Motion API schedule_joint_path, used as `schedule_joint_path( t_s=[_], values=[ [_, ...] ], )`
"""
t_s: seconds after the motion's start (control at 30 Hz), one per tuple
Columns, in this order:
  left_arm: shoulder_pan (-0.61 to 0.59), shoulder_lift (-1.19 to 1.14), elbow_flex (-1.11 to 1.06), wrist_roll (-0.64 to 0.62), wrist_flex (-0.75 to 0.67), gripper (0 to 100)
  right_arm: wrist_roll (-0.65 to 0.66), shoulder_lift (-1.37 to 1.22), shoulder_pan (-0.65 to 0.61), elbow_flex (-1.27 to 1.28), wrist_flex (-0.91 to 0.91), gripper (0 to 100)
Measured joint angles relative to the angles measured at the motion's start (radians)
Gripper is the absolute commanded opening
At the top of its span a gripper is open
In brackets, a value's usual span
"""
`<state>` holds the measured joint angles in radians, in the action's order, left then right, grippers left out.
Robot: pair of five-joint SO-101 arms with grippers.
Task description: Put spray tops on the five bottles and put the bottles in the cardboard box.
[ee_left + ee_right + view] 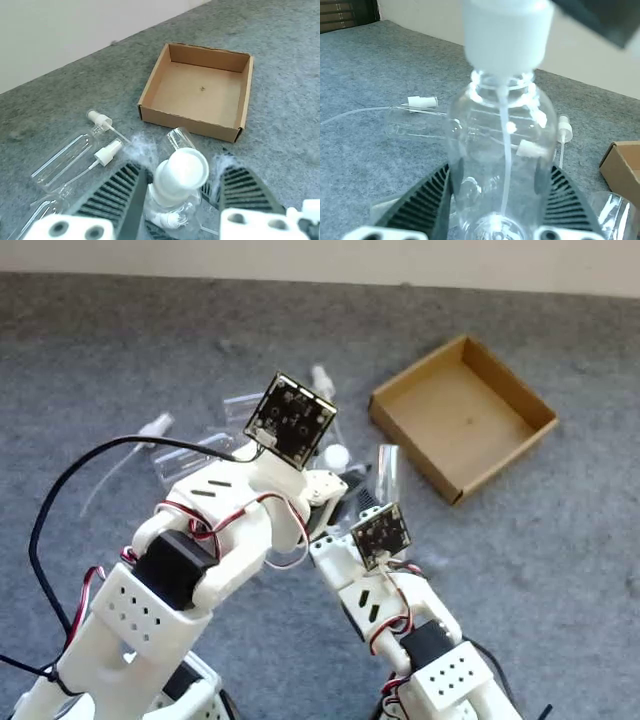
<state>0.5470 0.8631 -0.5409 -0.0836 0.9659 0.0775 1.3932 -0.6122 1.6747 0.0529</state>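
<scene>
High cam looked down from above and behind both arms over the table (560, 570). L wrist cam faced fwd and down toward the cardboard box (200, 95). R wrist cam sat v. close on a bottle (495, 150). All three shared the box.

White printed arms (140, 625), black servos (175, 565), red-black-white wires (228, 523), thick black cable (60, 505); black ribbed tool fingers (111, 194).
</scene>
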Motion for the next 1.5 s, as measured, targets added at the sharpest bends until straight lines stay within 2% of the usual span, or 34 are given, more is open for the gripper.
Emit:
schedule_joint_path(
  t_s=[0.33, 0.53, 0.83, 1.27, 1.5],
  values=[
    [-0.003, 0.0, 0.0, 0.0, -0.003, 18, 0.0, 0.0, 0.0, 0.0, 0.0, 17.0],
    [-0.114, 0.0, 0.0, 0.0, -0.003, 18, 0.0, 0.0, -0.002, 0.0, 0.0, 17.0],
    [-0.121, 0.0, 0.025, 0.0, 0.002, 18, 0.0, 0.0, -0.002, 0.0, 0.0, 17.0],
    [-0.115, 0.009, 0.276, 0.0, 0.258, 18, 0.0, 0.0, -0.002, 0.0, 0.0, 17.0],
    [-0.11, 0.011, 0.322, 0.0, 0.316, 18, 0.0, 0.0, -0.002, 0.0, 0.0, 17.0]
  ],
)
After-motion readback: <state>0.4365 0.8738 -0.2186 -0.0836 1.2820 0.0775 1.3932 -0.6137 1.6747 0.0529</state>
